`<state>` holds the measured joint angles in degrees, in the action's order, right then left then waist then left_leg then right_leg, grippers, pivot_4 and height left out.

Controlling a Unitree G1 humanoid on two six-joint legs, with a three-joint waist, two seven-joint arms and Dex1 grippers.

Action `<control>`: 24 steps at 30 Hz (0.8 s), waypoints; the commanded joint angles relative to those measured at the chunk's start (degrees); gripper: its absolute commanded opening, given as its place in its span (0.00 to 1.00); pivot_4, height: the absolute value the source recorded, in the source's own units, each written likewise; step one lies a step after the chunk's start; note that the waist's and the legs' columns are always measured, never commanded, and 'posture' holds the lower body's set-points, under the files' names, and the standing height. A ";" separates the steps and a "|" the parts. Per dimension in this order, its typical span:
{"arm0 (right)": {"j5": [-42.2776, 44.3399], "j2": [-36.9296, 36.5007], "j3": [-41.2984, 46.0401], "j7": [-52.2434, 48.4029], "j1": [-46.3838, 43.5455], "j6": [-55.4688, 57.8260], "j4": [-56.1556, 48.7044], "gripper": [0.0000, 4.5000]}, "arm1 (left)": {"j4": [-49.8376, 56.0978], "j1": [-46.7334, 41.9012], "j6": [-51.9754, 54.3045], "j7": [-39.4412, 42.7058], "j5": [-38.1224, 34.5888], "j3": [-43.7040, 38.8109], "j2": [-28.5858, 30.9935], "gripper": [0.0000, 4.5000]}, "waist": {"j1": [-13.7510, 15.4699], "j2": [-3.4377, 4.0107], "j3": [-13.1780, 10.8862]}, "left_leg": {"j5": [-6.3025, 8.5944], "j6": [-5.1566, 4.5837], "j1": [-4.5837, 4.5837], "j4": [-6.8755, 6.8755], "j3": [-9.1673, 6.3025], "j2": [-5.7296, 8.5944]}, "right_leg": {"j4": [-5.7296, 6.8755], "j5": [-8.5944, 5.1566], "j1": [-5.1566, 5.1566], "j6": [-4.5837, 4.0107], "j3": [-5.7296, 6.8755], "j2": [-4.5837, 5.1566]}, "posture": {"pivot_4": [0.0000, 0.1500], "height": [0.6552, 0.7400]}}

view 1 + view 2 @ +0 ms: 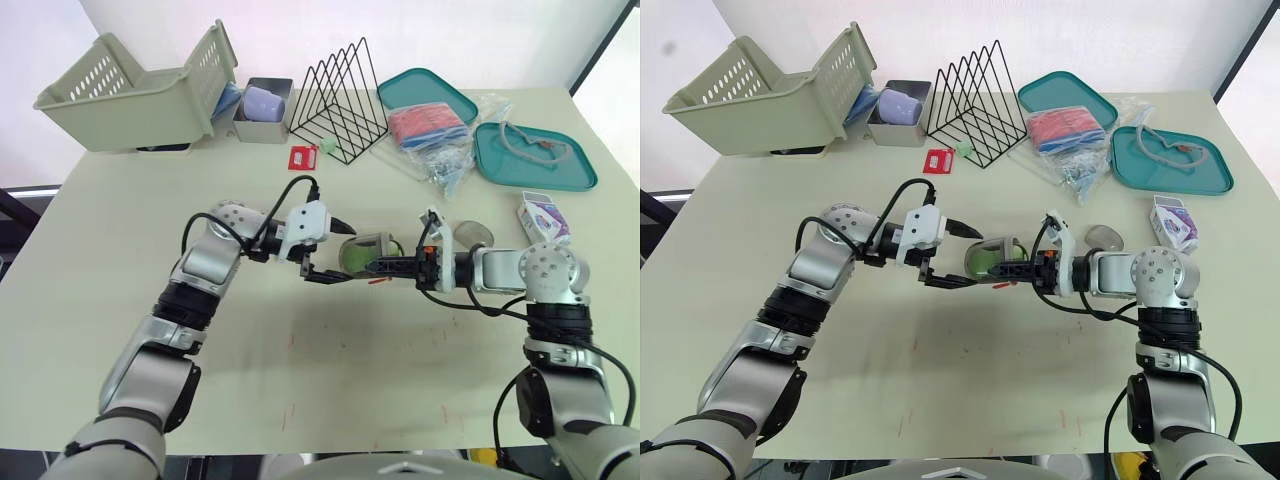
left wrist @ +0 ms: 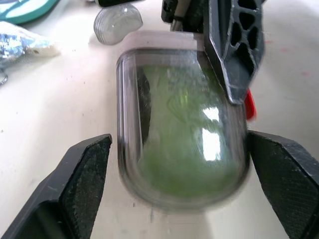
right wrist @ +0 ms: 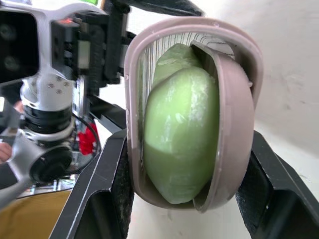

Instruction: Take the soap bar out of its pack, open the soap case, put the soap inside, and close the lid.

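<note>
Nearest, table centre: right gripper (image 1: 383,266) clamped across the soap case (image 1: 368,250), green soap (image 3: 182,134) inside, lid not fully down | left gripper (image 1: 340,253) jaws apart, straddling the case's other end | risk: uneven squeeze may twist the case loose, soap slips out | far: wire rack (image 1: 340,100).

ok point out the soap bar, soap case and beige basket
soap bar (image 3: 180,134), right wrist view, green front face
soap case (image 3: 233,117), right wrist view, outer shell
beige basket (image 1: 130,115), left eye view, side wall
</note>
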<state>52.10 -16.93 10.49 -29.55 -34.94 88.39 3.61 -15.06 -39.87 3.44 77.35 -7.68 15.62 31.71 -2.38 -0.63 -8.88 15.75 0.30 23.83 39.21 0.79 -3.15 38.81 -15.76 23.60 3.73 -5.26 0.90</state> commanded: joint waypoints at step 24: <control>-43.76 -45.22 -47.51 -49.73 -21.75 -41.88 -15.52 0.46 | 20.12 3.96 23.40 -15.98 -8.00 -1.38 -9.32 1.00 | 0.36 0.30 -0.46 | 0.01 0.00 0.03 0.06 0.02 0.00 | -0.07 -0.01 0.05 0.02 -0.02 0.03 | 1.00 1.00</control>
<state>11.37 -61.66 -37.19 -78.25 -54.62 47.74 -10.08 2.56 -35.34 26.24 63.31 -15.99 13.37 23.27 -2.01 -0.33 -9.34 15.75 0.30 23.87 39.27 0.82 -3.14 38.76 -15.76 23.65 3.74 -5.28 0.93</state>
